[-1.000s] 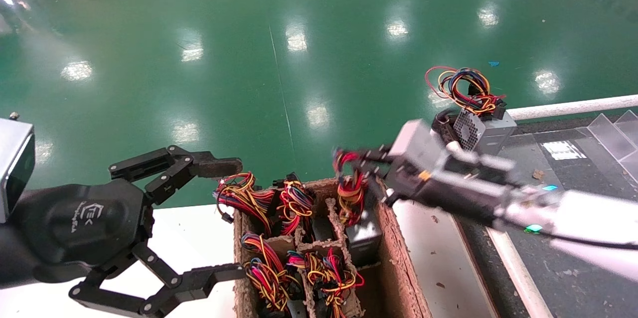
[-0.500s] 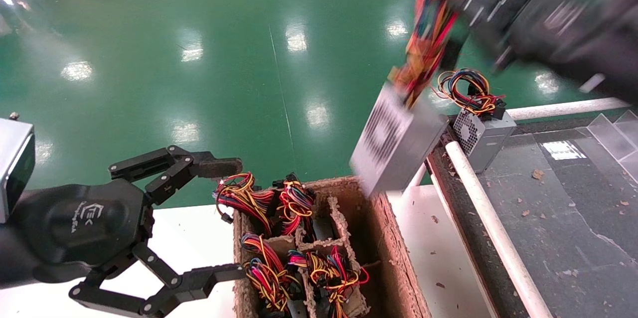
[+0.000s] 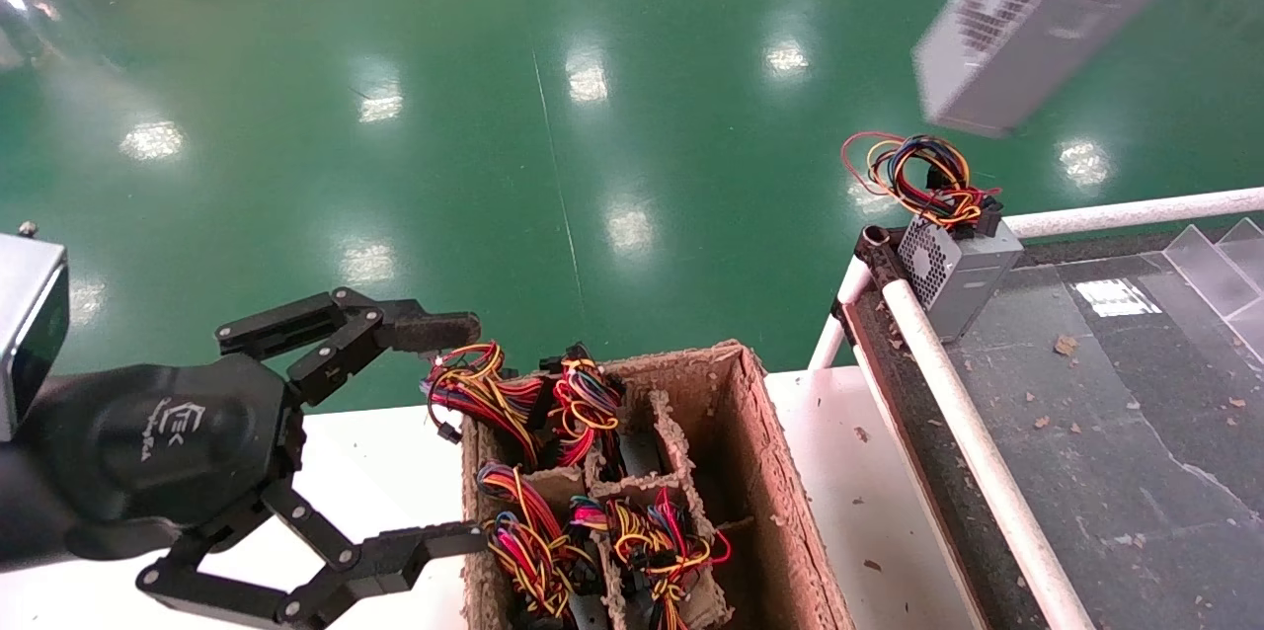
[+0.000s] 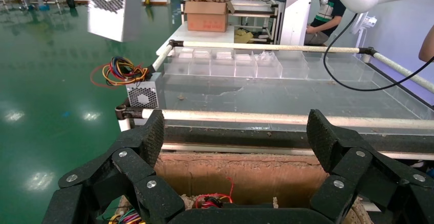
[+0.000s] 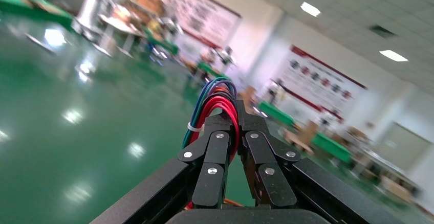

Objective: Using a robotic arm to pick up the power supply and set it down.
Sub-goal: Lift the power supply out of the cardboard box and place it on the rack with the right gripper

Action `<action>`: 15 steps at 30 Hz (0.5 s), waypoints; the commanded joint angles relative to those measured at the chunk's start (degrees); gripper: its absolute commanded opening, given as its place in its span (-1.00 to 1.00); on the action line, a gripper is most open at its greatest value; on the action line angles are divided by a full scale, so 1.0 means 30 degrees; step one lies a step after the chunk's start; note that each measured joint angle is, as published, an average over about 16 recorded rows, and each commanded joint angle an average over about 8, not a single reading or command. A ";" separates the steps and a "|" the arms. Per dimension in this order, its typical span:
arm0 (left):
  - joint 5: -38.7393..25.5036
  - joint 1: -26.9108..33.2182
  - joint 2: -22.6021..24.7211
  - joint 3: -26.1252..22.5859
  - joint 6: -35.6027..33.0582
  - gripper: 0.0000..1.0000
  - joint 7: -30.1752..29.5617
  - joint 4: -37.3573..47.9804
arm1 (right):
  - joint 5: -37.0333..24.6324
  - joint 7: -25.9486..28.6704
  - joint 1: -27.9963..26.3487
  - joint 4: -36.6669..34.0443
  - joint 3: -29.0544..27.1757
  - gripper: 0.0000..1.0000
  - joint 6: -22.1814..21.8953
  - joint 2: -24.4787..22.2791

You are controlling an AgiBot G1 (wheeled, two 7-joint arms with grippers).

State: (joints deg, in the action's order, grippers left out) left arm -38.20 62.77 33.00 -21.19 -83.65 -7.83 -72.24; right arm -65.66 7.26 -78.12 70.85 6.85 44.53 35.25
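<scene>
The right tool (image 5: 233, 132), a black jointed claw, is seen in its wrist view pressed together on a tight bundle of red, blue and green wires (image 5: 215, 104) that stands up between its fingertips. In the head view the right tool itself is out of frame; the small grey metal power supply box (image 3: 1037, 23) is seen hanging tilted in the air at about one o'clock, high above the green floor (image 3: 395, 67) and well clear of everything below.

Beneath it, at about two o'clock, a second grey box with a perforated grille face and a loose loop of coloured wires (image 3: 953, 260) is set at the corner of a dark conveyor surface edged by a white tube rail (image 3: 973, 452).

The left tool (image 3: 454, 433), a rounded black palm with jointed claw fingers, is held spread wide at about eight o'clock over the white tabletop (image 3: 375, 472), just beside a brown cardboard divider box (image 3: 780, 492) filled with more coloured wire bundles.
</scene>
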 commanded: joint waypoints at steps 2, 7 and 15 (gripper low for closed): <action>0.0000 0.0000 0.0000 0.0000 0.0000 1.00 0.0000 0.0000 | -0.0913 -0.0240 -0.0404 -0.0863 0.0241 -1.00 -0.0286 -0.0393; 0.0001 0.0000 0.0000 -0.0001 0.0000 1.00 0.0001 0.0000 | -0.1605 -0.1045 -0.0085 -0.2402 0.0304 -1.00 -0.0176 -0.1153; 0.0002 0.0001 -0.0001 -0.0002 0.0001 1.00 0.0001 0.0000 | -0.1638 -0.2401 0.1348 -0.4021 0.0197 -1.00 0.0570 -0.1928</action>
State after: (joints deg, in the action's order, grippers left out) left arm -38.20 62.78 33.00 -21.20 -83.65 -7.82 -72.24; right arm -70.48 0.16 -74.22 58.90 7.48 46.02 29.98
